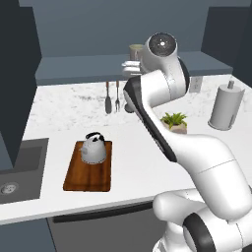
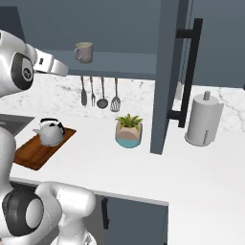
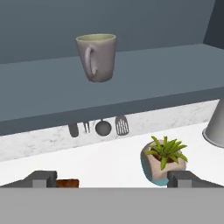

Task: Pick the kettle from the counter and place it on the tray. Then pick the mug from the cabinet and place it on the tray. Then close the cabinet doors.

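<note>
With the kettle [image 1: 93, 147] already on the tray [image 1: 88, 172], the gripper [image 3: 111, 179], fingers spread wide and empty, should advance level toward the mug [image 3: 96, 57] on the cabinet shelf [image 3: 144, 83], straddling its body.

Rendered home kitchen. White marble-look counter [image 1: 133, 147] w/ matching backsplash, dark sink basin [image 1: 19, 170] at one end. Slate-blue wall cabinet [image 2: 124, 62] above, doors open, mug [image 3: 96, 57] on its shelf. Utensils [image 2: 101, 93] hung on backsplash. Kettle [image 1: 93, 147] on wooden tray [image 1: 74, 177], paper towel roll [image 2: 203, 119], potted plant [image 2: 129, 131] nearby.
</note>
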Robot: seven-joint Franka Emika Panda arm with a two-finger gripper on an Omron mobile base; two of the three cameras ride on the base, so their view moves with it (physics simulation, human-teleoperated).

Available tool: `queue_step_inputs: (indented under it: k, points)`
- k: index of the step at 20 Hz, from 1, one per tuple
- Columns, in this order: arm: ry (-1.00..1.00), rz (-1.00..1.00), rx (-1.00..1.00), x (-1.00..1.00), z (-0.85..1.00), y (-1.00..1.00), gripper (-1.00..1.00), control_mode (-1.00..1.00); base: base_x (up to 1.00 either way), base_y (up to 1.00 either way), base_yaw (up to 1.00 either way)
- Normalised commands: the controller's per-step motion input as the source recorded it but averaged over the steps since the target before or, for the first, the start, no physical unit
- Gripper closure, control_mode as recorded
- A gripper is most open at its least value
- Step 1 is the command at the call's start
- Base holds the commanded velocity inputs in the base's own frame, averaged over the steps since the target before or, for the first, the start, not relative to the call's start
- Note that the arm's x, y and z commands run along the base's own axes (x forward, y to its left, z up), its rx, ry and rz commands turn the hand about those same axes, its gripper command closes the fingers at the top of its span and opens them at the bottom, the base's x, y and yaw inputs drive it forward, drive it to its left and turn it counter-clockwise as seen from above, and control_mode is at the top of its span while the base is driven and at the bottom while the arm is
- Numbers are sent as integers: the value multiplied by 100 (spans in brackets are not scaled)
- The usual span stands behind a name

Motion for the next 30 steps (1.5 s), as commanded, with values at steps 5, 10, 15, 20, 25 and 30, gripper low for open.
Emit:
queue_step_inputs:
  k: [5, 10, 15, 20, 25, 30]
  points:
    - [0, -6, 0, 16, 4, 0, -100, -100, 0, 0, 0]
    - [1, -8, 0, 35, 18, 0, -100, -100, 0, 0, 0]
    - [5, -8, 0, 46, 32, 0, -100, -100, 0, 0, 0]
    - [7, -7, 0, 49, 7, 0, -100, -100, 0, 0, 0]
    - [5, -6, 0, 46, 0, 0, -100, -100, 0, 0, 0]
    - [0, -5, 0, 39, -3, 0, -100, -100, 0, 0, 0]
